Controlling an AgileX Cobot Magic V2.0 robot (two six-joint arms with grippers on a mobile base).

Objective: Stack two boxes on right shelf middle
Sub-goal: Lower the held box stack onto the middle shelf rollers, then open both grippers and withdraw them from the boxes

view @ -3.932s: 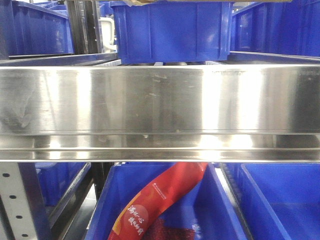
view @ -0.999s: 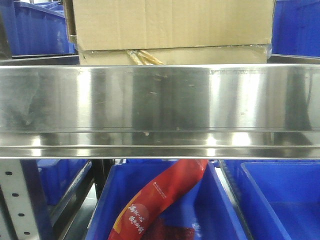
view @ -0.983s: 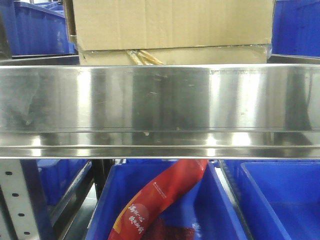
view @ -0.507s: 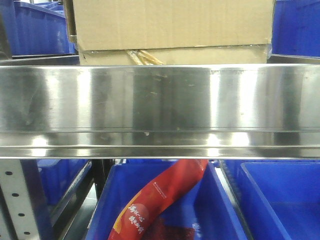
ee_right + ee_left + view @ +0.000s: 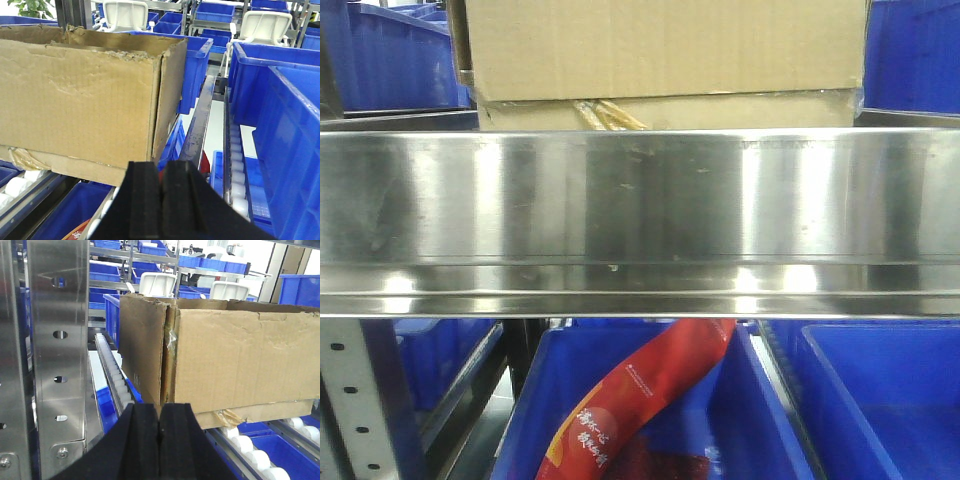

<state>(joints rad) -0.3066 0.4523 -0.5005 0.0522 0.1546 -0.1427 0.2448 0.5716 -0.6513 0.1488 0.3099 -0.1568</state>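
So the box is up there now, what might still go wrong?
The tall box sits on white rollers, so it might roll or shift if nudged. Both tools, left and right, are shut and close to the box corners; pulling back carelessly could clip the cardboard. The tall box's left corner seam looks split and torn, so it may sag.

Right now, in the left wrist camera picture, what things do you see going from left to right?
Shiny steel upright → white roller track → tall cardboard box, sitting on the rollers → blue bin.
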